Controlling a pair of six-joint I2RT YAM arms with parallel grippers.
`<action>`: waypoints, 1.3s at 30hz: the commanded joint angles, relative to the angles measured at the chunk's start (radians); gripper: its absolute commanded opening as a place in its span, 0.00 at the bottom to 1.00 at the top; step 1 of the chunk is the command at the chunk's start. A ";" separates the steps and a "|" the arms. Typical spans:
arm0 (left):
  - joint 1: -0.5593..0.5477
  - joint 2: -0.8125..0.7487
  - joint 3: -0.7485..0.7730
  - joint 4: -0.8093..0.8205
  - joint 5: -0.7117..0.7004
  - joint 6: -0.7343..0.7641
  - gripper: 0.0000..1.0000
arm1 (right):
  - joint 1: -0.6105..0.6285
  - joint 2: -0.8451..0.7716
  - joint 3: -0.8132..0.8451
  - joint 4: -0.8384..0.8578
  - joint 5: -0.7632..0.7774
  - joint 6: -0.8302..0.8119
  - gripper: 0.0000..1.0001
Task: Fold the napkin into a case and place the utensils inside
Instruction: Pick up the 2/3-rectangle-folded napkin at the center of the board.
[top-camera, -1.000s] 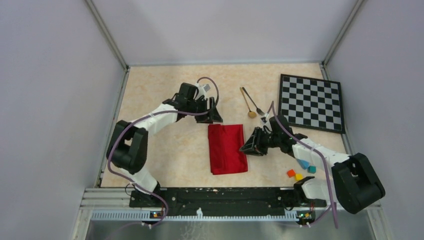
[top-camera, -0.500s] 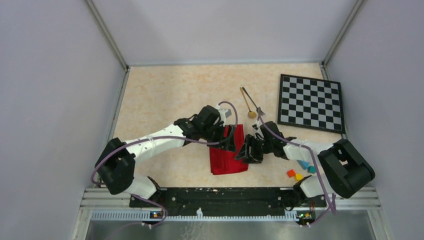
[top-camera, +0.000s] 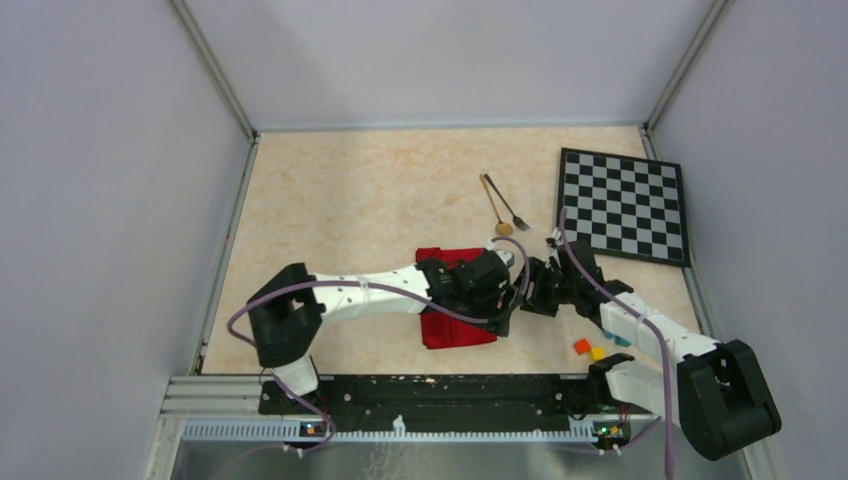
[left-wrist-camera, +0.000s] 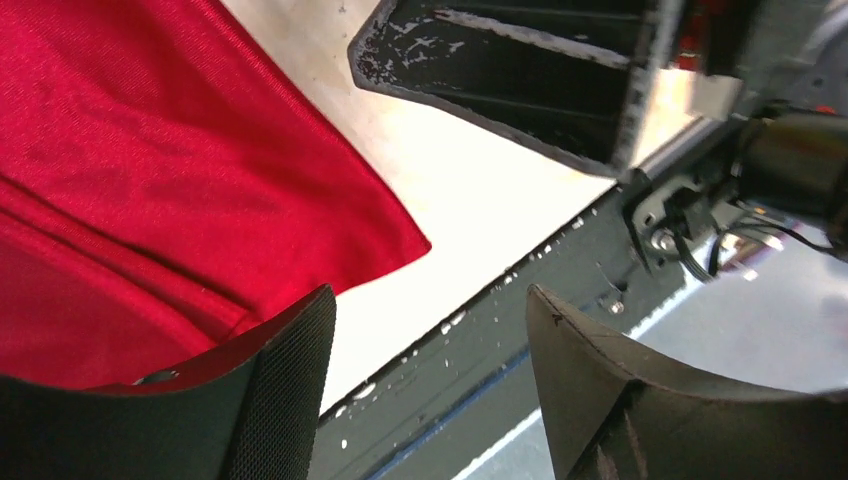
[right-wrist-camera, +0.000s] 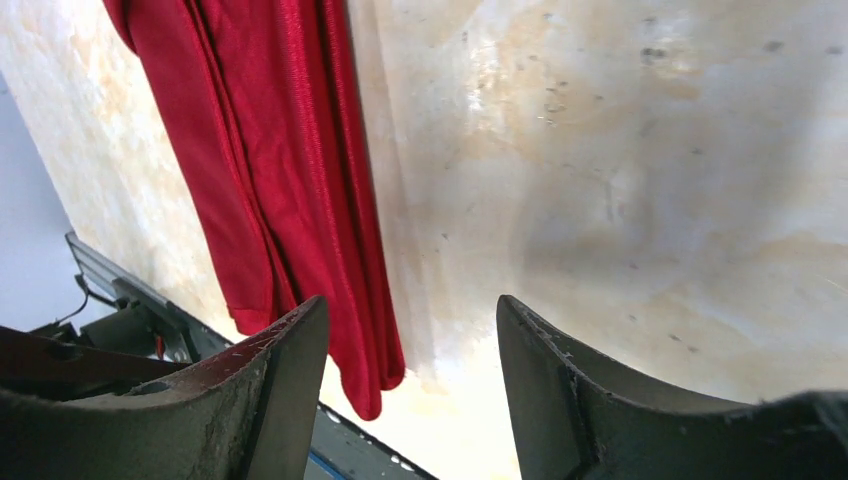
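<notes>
At the near edge, just past the front rail (top-camera: 430, 392), small coloured blocks (top-camera: 582, 346) sit on the table (top-camera: 350, 190) beside the right arm.

The napkin (top-camera: 458, 332) lies flat near the table's middle, folded into a narrow red packet. Its long axis runs from the rail side toward the back wall, leaning slightly left at the far end. The left arm reaches across its middle and hides that part, so only the near end and a far corner show from above.

The left tool (left-wrist-camera: 428, 300) hangs over the packet's near right corner with its jaws apart and nothing between them. One finger sits above the red cloth and the other above the table edge.

The right tool (right-wrist-camera: 405, 305) is just right of the packet with its jaws also spread, gripping nothing. The cloth's long folds run away from it along the table.

Farther back and well apart from the cloth, the gold spoon (top-camera: 494, 205) and dark fork (top-camera: 512, 211) lie on bare table. Their handles meet at the far end, and the bowl and tines point toward the arms.

The checkered board (top-camera: 622, 205) lies to their right.
</notes>
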 joint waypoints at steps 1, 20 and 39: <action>-0.049 0.108 0.120 -0.102 -0.164 -0.044 0.74 | -0.043 -0.092 0.025 -0.099 0.053 -0.042 0.62; -0.154 0.435 0.385 -0.438 -0.432 -0.155 0.41 | -0.064 -0.140 0.019 -0.131 0.119 -0.050 0.61; -0.153 0.101 0.141 -0.278 -0.476 -0.183 0.00 | -0.062 0.197 -0.011 0.459 -0.281 0.113 0.79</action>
